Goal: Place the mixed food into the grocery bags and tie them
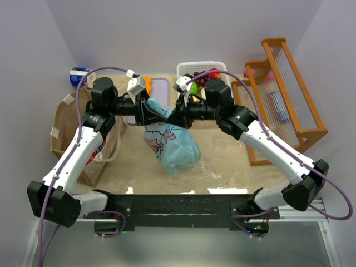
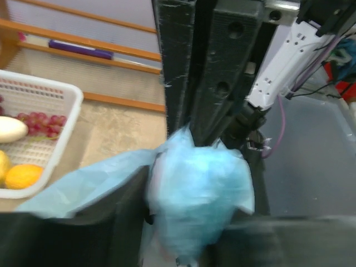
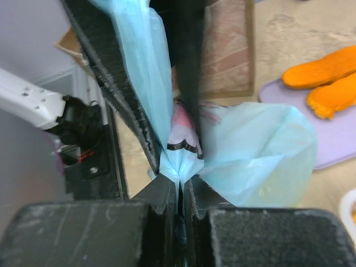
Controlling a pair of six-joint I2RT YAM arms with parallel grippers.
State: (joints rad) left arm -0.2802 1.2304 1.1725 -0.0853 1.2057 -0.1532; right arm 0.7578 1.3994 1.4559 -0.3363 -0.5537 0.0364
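Note:
The light-blue bag [image 1: 177, 147] with pink prints hangs, bulging, between both grippers above the table's middle. My left gripper [image 1: 149, 108] is closing on a bunched part of its top, seen in the left wrist view [image 2: 194, 211] around blue plastic [image 2: 200, 189]. My right gripper [image 1: 173, 114] is shut on a thin twisted fold of the bag [image 3: 250, 156]; its jaws [image 3: 179, 182] pinch tight. The brown paper bag [image 1: 83, 139] lies at the left. Purple grapes [image 2: 39, 119], a white piece [image 2: 8, 129] and an orange-yellow piece [image 2: 22, 175] lie in the white basket [image 2: 55, 89].
The white basket [image 1: 200, 69] stands at the back centre. Two orange slabs [image 3: 328, 72] lie on a lilac board [image 1: 160, 86] behind the left gripper. A wooden rack [image 1: 283, 94] fills the right side. A blue can [image 1: 78, 75] stands at the back left.

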